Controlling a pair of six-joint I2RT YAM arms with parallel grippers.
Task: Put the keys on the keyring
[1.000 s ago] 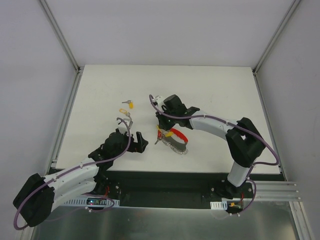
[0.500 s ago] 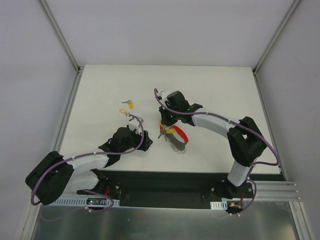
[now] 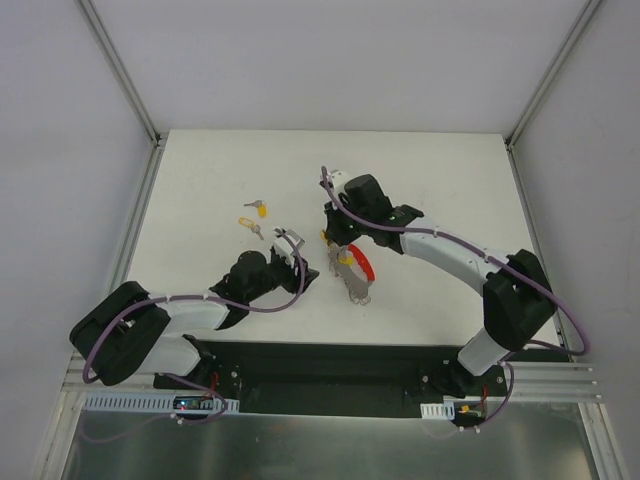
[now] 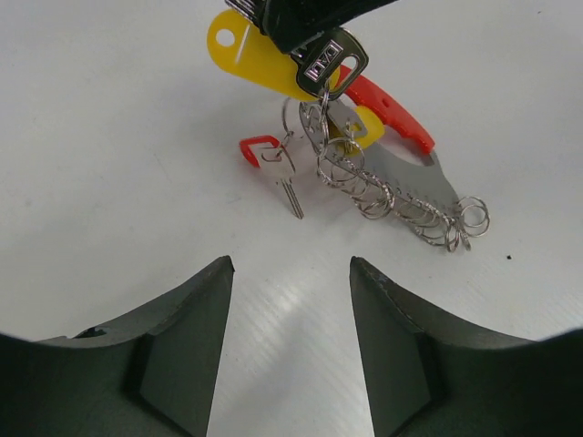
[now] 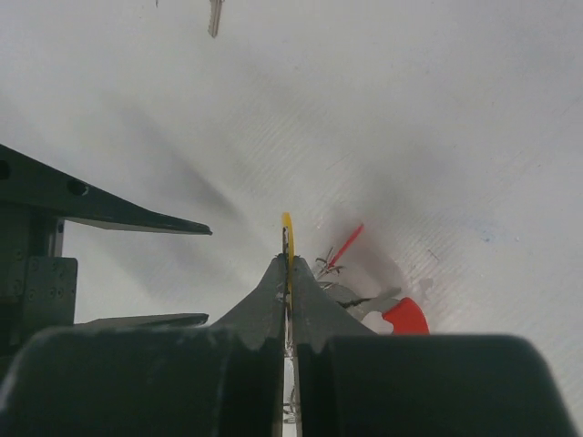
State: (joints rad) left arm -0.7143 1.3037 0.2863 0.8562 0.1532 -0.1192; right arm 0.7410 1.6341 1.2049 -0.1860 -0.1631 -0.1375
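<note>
In the top view, the keyring (image 3: 356, 278) is hanging from the right gripper. The right gripper (image 3: 338, 248) is being held over its far end and the left gripper (image 3: 300, 268) just beside it, on the left arm's side. Two loose keys (image 3: 262, 208) are lying well apart from the keyring, beyond the left gripper. In the left wrist view, the left jaws are being held partly apart with nothing between them, pointed at the keyring. Above the keyring a yellow key head (image 4: 241, 50) is being pinched by the right gripper, and a silver key head (image 4: 332, 59) is hanging beside it on a wire ring. The red clip (image 4: 392, 114) is showing behind, the ring chain (image 4: 410, 209) is trailing off to one side, and a small silver key (image 4: 290, 189) is hanging on the keyring's near side. In the right wrist view, the right fingers are being pressed tight on the thin edge of the yellow head, directly over the keyring. The step in hand is judged to be taking hold of the hanging keyring with the left gripper. It is best done by closing the left jaws squarely on the red clip or grey strap, not on the loose wire rings, which are likely to slip. The held key should be kept level while the keyring is being gripped.
</note>
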